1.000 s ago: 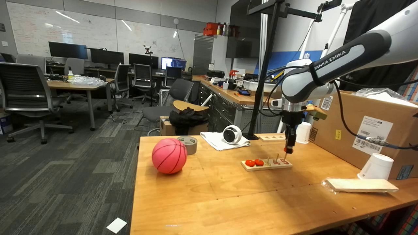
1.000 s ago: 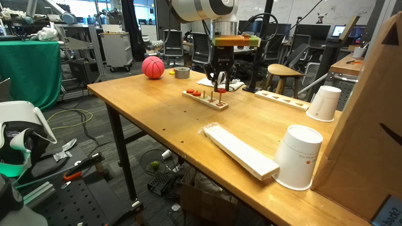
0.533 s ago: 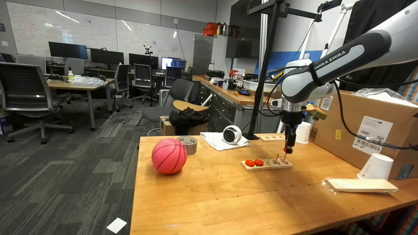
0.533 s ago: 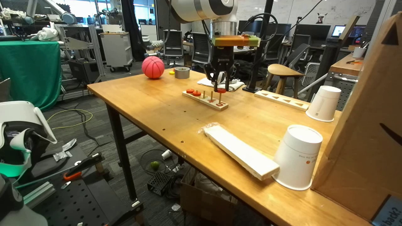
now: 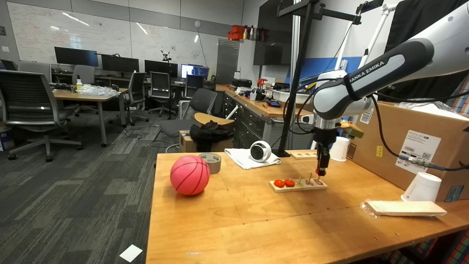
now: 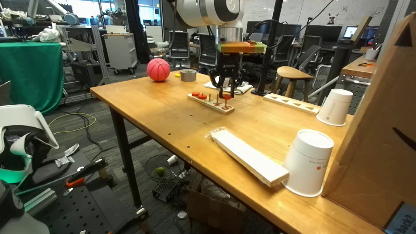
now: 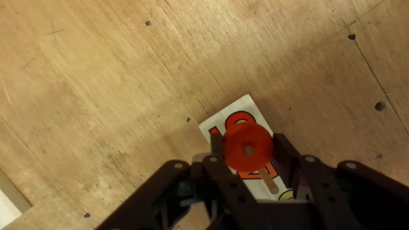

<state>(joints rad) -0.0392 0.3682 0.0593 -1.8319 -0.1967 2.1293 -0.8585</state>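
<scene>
My gripper [image 5: 321, 173] points down over the far end of a pale wooden peg board [image 5: 298, 188]. In the wrist view its two fingers [image 7: 246, 148] press on opposite sides of a red ring [image 7: 247, 135]. In an exterior view the ring [image 6: 227, 96] sits around the top of the tall end peg [image 6: 226, 103], well above the board [image 6: 209, 103]. A peg tip seems to fill the ring's hole. Red rings [image 6: 195, 93] lie on the two short pegs at the opposite end. The middle pegs are bare. Printed numbers show on the board, partly hidden by the ring and fingers.
A pink ball [image 5: 189, 175] and a tape roll [image 5: 212, 163] stand at one end of the table. A white cloth [image 5: 240, 157] carries a round white device [image 5: 261, 151]. A wooden tray [image 6: 291, 103], paper cups [image 6: 308, 162], a wrapped plank [image 6: 250, 157] and a cardboard box [image 5: 381, 128] stand nearby.
The gripper has moved slightly down and to the left in both exterior views, with the ring still between its fingers. The peg board has shifted slightly left as well.
</scene>
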